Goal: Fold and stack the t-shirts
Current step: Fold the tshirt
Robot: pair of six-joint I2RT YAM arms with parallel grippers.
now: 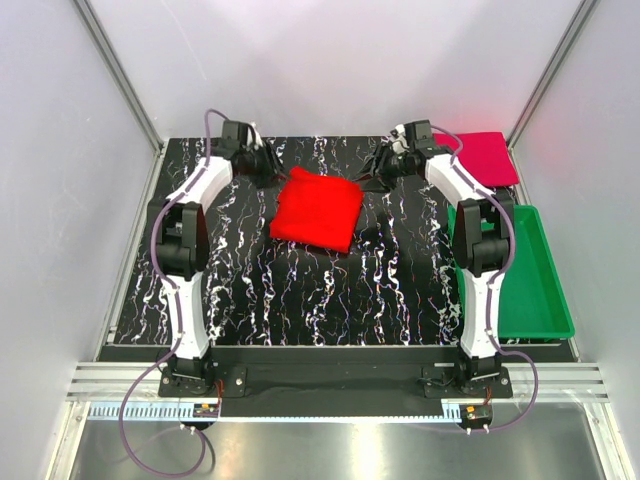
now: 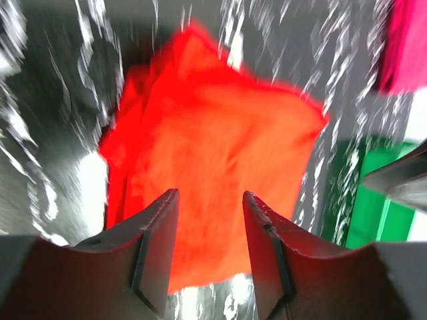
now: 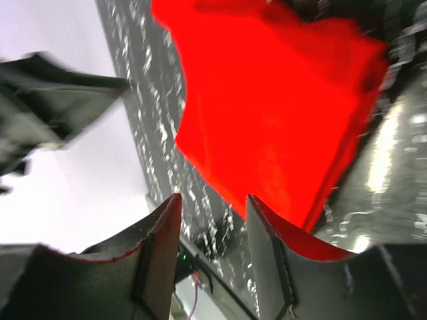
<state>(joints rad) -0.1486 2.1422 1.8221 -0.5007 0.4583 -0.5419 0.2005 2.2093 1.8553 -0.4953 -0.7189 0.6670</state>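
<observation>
— On the black white-veined table top (image 1: pixel 330 300), far half, centre: bright red cloth t-shirt (image 1: pixel 317 208), folded to a rough square, lying flat. Confirm?
— Confirmed. Set slightly askew to the table edges. Location of shirt 2?
— At the far right corner: darker pinkish-crimson cloth t-shirt (image 1: pixel 480 155), folded flat, just beyond the far end of the rigid green plastic tray (image 1: pixel 540 290). Well apart from the red one. The 2 not stacked.
— Left gripper (image 1: pixel 268 165)?
— Just beside the red shirt's far left corner. Fingers parted, nothing between them. Red cloth visible past the gap in the left wrist view, blurred.
— Right gripper (image 1: pixel 378 172)?
— Near the far right corner of the same shirt. Likewise spread, holding nothing. Contact with the cloth: cannot tell from either wrist view.
</observation>
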